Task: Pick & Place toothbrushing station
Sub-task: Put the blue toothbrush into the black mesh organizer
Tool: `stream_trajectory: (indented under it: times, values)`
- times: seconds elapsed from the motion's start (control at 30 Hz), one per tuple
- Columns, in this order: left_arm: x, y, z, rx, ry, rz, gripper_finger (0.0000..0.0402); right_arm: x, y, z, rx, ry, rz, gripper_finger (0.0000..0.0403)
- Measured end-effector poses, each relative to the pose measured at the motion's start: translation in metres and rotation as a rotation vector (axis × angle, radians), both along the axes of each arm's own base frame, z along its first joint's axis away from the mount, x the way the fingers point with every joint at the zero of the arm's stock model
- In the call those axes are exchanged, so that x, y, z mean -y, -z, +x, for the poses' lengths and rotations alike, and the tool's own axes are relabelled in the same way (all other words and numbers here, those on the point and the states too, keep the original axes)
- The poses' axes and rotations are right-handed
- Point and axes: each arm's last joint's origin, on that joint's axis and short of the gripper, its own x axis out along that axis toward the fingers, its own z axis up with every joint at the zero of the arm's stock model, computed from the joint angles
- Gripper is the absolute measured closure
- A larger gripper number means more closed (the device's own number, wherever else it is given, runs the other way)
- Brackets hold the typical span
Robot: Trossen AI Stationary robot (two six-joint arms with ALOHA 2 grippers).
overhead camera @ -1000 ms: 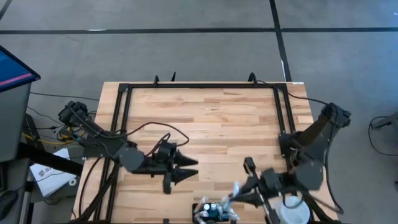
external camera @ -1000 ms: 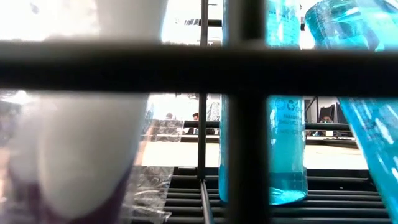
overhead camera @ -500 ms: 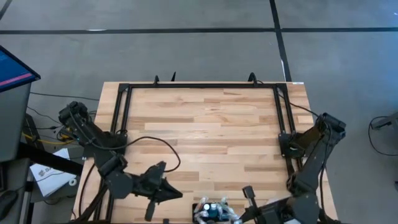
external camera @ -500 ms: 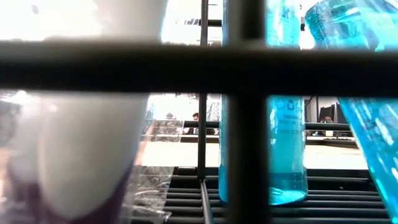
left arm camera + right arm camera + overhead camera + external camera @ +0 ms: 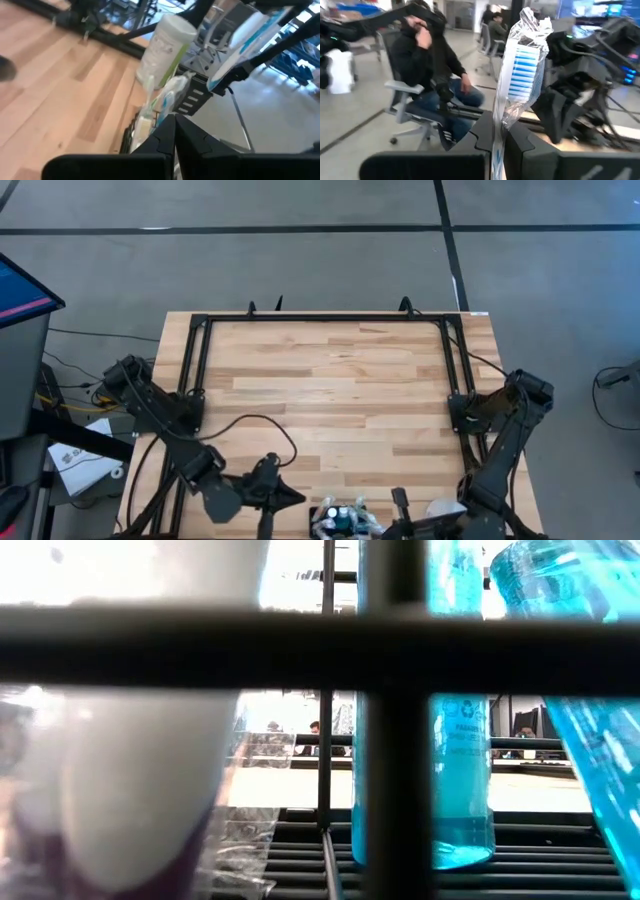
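The toothbrushing station (image 5: 345, 518) stands at the table's near edge, filled with wrapped items; the left wrist view shows its black holder (image 5: 195, 95) and a white canister (image 5: 165, 45). My left gripper (image 5: 298, 498) is shut just left of the station, pointing at it with nothing between its fingers. My right gripper (image 5: 497, 140) is at the near edge right of the station, mostly cut off in the high view. It is shut on a toothbrush in clear wrap (image 5: 520, 60). My right gripper pinches the wrapped toothbrush between its two fingers at the lower stretch of its handle (image 5: 496, 132). The toothbrush stands upright above the fingers, bristle head (image 5: 522, 57) up and lifted clear. How far back it reaches does not show.
A black frame (image 5: 325, 318) runs along the table's far, left and right sides. Blue bottles (image 5: 460, 780) and a white container (image 5: 140, 790) fill the low view behind dark bars. A person sits on a chair (image 5: 430, 65) beyond the table.
My left gripper has shut and moved toward the table's near edge, ending beside the station's left side. My right gripper has drawn back toward the near edge, mostly leaving the high view.
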Motion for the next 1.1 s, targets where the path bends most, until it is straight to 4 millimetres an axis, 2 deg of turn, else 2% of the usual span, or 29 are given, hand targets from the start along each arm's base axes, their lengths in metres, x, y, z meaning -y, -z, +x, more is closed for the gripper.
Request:
stream_trajectory:
  times: [0.17, 0.27, 0.53, 0.8, 1.1]
  values:
    - [0.005, 0.013, 0.004, -0.009, -0.087, -0.042, 0.0401, -0.017, 0.029, -0.004, -0.035, 0.18, -0.026, 0.0395]
    - [0.007, 0.014, 0.002, 0.014, -0.145, -0.022, 0.0401, -0.028, 0.042, -0.002, -0.026, 0.186, 0.001, 0.0394]
    - [0.006, 0.008, -0.003, 0.064, -0.231, -0.011, 0.0401, -0.036, 0.049, -0.01, -0.013, 0.259, 0.055, 0.039]
    - [0.007, 0.006, -0.003, 0.077, -0.234, -0.028, 0.0401, -0.051, 0.085, -0.005, -0.052, 0.276, 0.067, 0.0386]
    - [0.007, 0.005, -0.003, 0.084, -0.238, -0.035, 0.0402, -0.047, 0.091, -0.001, -0.086, 0.278, 0.004, 0.039]
